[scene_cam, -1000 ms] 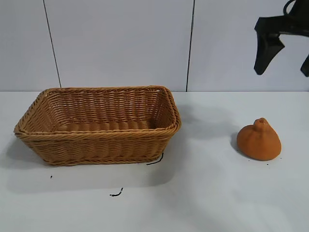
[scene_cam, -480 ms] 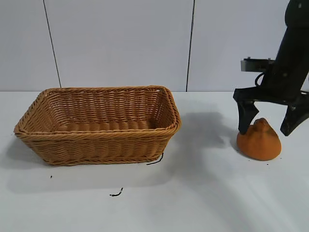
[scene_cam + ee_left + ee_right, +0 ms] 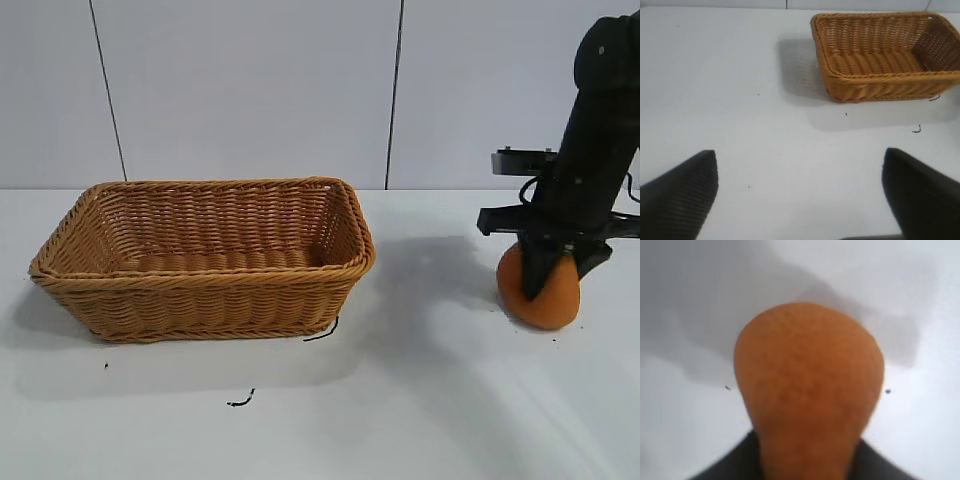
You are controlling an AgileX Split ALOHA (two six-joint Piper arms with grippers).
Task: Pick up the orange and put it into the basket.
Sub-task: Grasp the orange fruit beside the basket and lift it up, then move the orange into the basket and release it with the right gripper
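The orange (image 3: 541,301) rests on the white table at the right, its rough skin filling the right wrist view (image 3: 807,375). My right gripper (image 3: 555,270) has come down over its top and is shut on the orange, with one dark finger in front of the fruit and its nub hidden between the fingers. The wicker basket (image 3: 200,272) stands at the left, well apart from the orange, with nothing showing inside it. My left gripper (image 3: 800,195) hangs open over bare table, out of the exterior view, with the basket (image 3: 890,75) beyond it.
A grey panelled wall (image 3: 250,90) runs behind the table. Small black marks (image 3: 240,401) lie on the tabletop in front of the basket. Bare table separates the basket from the orange.
My right gripper came down from the upper right onto the orange, straddled it open, then closed on its top. The orange now sits more upright. The basket has not moved.
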